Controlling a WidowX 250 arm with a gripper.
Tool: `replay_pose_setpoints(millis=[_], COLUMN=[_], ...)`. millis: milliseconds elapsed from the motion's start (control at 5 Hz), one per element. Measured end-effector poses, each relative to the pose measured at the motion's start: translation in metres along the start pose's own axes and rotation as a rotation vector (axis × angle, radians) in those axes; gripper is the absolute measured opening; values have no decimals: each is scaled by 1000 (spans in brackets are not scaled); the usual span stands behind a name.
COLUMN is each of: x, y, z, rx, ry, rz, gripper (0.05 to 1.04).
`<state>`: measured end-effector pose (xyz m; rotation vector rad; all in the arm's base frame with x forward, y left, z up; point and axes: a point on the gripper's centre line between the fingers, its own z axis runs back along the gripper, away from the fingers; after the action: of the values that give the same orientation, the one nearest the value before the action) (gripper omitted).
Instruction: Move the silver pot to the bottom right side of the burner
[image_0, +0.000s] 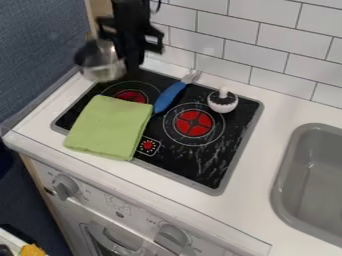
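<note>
The black gripper (133, 59) hangs down at the top left, over the back left of the cooktop, close to the wall. Right beside it, on its left, is the silver pot (103, 67), near the burner's back left corner. The pot's dark opening faces up and to the left, so it looks tilted. Part of its right side is behind or against the gripper; it is held. The black burner (215, 170) has two red rings, and its bottom right part is bare.
A green cloth (110, 126) covers the cooktop's front left. A blue-handled utensil (169, 97) lies along its back middle, and a black-and-white knobbed object (223, 101) stands at the back right. A grey sink (310, 175) is at the right, with a tiled wall (260, 47) behind.
</note>
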<state>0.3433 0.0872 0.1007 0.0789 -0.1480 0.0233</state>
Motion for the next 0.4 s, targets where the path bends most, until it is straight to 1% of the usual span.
replay_pose_setpoints(millis=[200,400], x=[-25,-62], y=[-50,-92], z=[25,5], rx=[-12,-19], ry=[-30,46], rz=[-92,-151], gripper=[78,77])
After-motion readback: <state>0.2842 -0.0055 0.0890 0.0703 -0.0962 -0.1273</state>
